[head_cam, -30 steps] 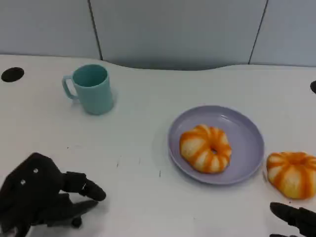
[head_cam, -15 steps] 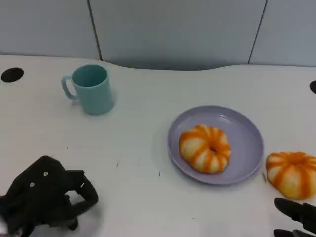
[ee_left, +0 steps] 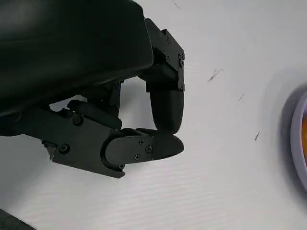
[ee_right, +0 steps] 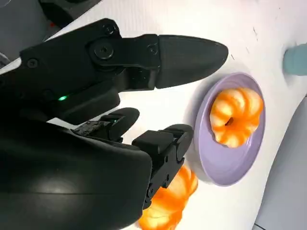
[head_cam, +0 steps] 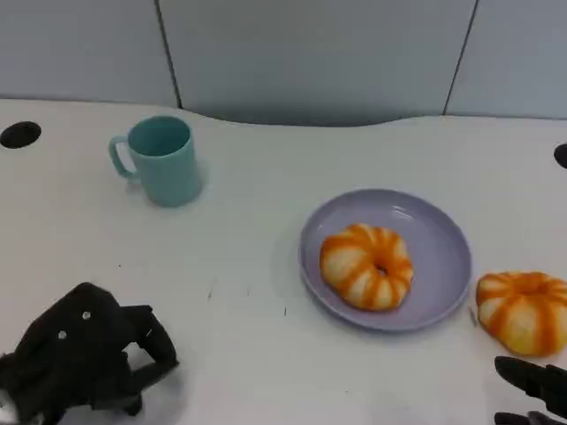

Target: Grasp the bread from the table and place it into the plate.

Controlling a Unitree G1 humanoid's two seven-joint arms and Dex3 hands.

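Nearest, the left hand (head_cam: 84, 359) has curled its empty fingers inward, the right hand (head_cam: 536, 390) stays spread beside loose bread (head_cam: 525, 312), another bread (head_cam: 367, 266) sits on the plate (head_cam: 443, 266), white table (head_cam: 248, 257) beyond.

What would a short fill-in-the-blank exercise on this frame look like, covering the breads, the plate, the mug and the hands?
1. One bread lies on the purple ____.
2. The other bread lies on the table, just past the plate's rim, nearest the robot's ____ hand.
3. The teal ____ stands upright across the table from the left hand.
4. The right hand holds ____, its fingers spread.

Missing words: plate; right; mug; nothing
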